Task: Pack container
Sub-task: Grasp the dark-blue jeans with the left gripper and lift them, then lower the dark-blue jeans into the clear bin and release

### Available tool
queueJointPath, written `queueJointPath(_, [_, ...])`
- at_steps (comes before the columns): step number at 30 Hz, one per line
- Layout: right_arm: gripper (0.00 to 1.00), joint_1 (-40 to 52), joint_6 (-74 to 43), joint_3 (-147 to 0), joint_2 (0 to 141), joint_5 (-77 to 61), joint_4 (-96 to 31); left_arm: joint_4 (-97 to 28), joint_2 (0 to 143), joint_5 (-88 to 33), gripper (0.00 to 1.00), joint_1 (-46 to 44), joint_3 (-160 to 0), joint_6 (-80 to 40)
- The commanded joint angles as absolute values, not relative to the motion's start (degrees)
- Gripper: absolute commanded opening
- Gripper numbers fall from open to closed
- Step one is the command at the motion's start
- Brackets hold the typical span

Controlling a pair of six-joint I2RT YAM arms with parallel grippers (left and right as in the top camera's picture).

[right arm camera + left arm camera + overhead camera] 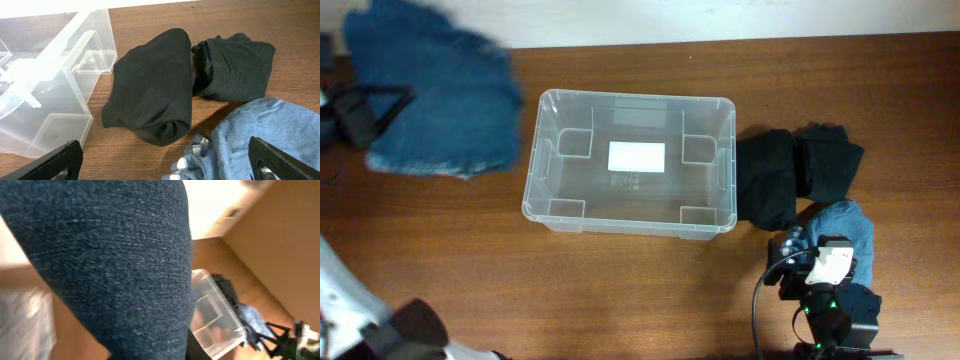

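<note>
The clear container (632, 98) stands mid-table with only its white label (636, 156) showing inside. It also shows in the left wrist view (220, 325) and the right wrist view (55, 65). My left gripper (365, 112) is at the far left, shut on a dark blue denim garment (440, 95) that fills the left wrist view (110, 265) and hides the fingers there. My right gripper (167, 167) is open and empty, low over the table right of the container, at the edge of a light blue garment (260, 135).
Two black folded garments (765, 185) (830, 160) lie right of the container, also in the right wrist view (150, 95) (235, 65). The light blue garment (845, 232) lies in front of them. The right arm (830, 320) is at the front right.
</note>
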State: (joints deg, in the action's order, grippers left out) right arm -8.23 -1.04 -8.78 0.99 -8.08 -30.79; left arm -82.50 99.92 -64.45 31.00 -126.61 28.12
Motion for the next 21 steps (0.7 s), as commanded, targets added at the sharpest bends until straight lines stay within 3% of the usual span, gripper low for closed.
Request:
queueJointPath(1, [0.98,-8.6,-0.84,-8.4,0.73,-8.43,-30.81,-73.36,97.32,-65.63,0.0,21.02,-127.35,11.77])
queueJointPath(5, [0.98,-8.6,-0.84,-8.4,0.73,-8.43,-30.81,-69.45,99.59,-38.24,0.0,3.44,-127.33,-13.98])
queueJointPath(7, [0.98,-8.6,-0.84,-8.4,0.73,-8.43,-30.81,-68.75,101.23,-31.42,0.0,-3.14,-127.33,-18.22])
queueJointPath(14, [0.98,-8.6,-0.84,-8.4,0.73,-8.43,-30.81,-67.22,108.75,-23.22,0.0,-20.97,-127.33,-22.7])
queueJointPath(21, [0.98,-8.6,-0.84,-8.4,0.73,-8.43,-30.81,-70.35,114.45,-19.0,0.01,-27.46,-127.28,-23.99])
